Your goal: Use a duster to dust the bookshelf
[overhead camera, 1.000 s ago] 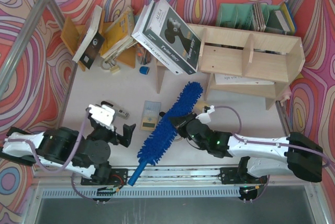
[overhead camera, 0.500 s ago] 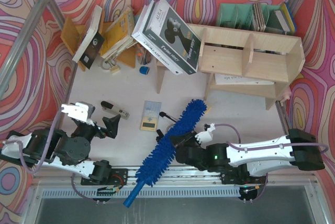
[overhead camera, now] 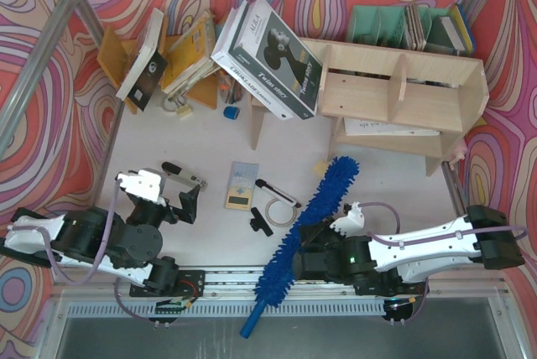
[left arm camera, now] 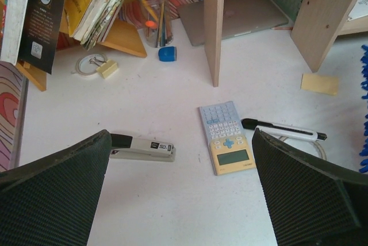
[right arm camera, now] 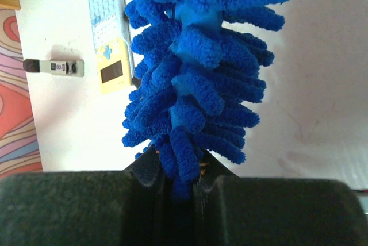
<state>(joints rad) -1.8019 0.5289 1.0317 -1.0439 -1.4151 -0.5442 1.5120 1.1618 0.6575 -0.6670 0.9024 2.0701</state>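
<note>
Put-down step: duster (overhead camera: 317, 206) clenched by its fluffy head in right gripper (overhead camera: 312, 243), tip just short of bookshelf (overhead camera: 403, 95); left gripper (overhead camera: 181, 200) released, idle. Next, judged: laying duster on table, letting go.

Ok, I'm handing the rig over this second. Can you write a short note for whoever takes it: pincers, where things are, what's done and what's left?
Left pincer: open and empty, high over the table near the grey stapler.
Right pincer: shut on the long fluffy blue duster, gripping the head towards its handle end.
The duster's tip points at the pale plywood bookshelf, close to its front but not inside any compartment.
Done: duster in grip.
Left: lay the duster on the table and let go.
</note>
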